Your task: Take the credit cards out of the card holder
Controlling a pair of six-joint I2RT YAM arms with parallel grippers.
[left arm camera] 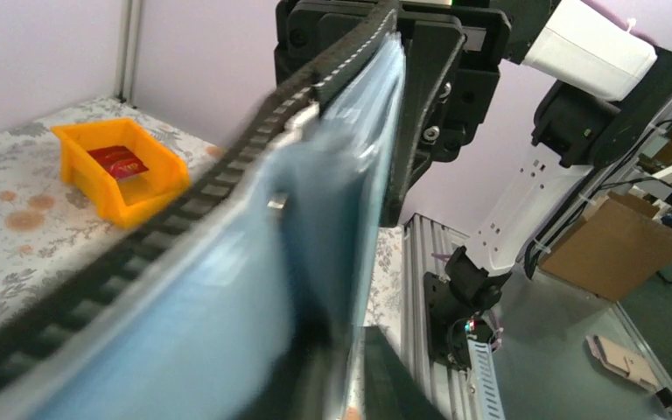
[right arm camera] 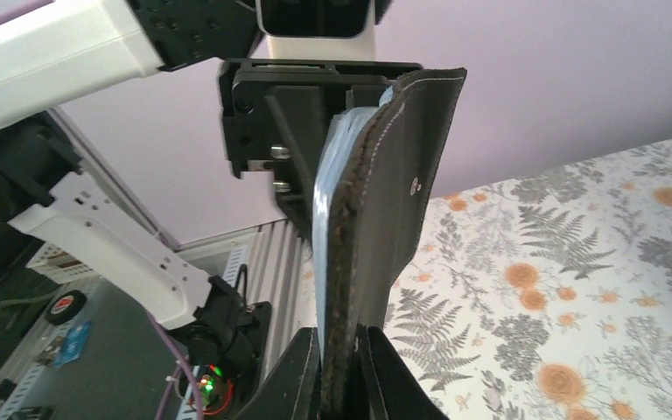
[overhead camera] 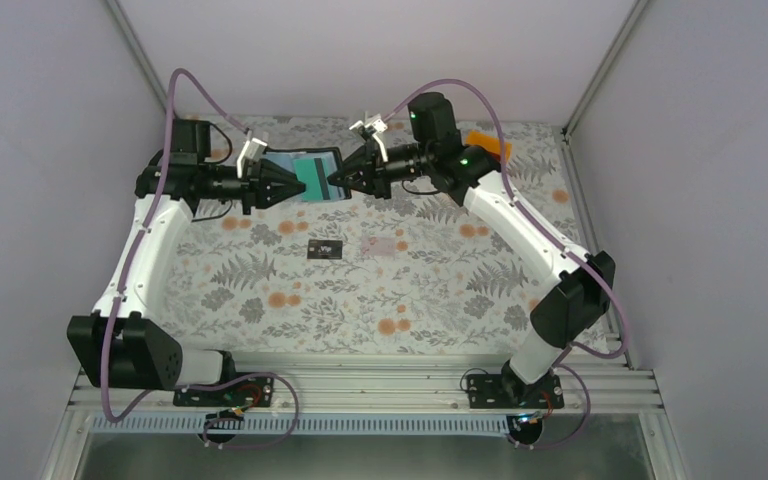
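The card holder (right arm camera: 398, 201) is held up in the air over the far part of the surface (overhead camera: 260, 290), spread open between the two arms. One edge is clamped by the right gripper (right arm camera: 343, 372), its jaws squeezed almost together on the black leather and the clear sleeves. The opposite edge is pinched by the left gripper (overhead camera: 286, 187), its jaws parted only narrowly around the bluish sleeves. A teal-green card (overhead camera: 312, 172) is seen tucked in the opened holder, facing up.

Down on the surface, well apart from the holder and nearer the arm bases, a black card (overhead camera: 325, 249) with white marks is laid flat. A pale pink card (overhead camera: 387, 244) is set near it on the right. An orange bin (left arm camera: 157, 188) is parked at the far right corner, and a red card (left arm camera: 115, 162) is seen resting inside it. A blue card cannot be told apart from the sleeves.
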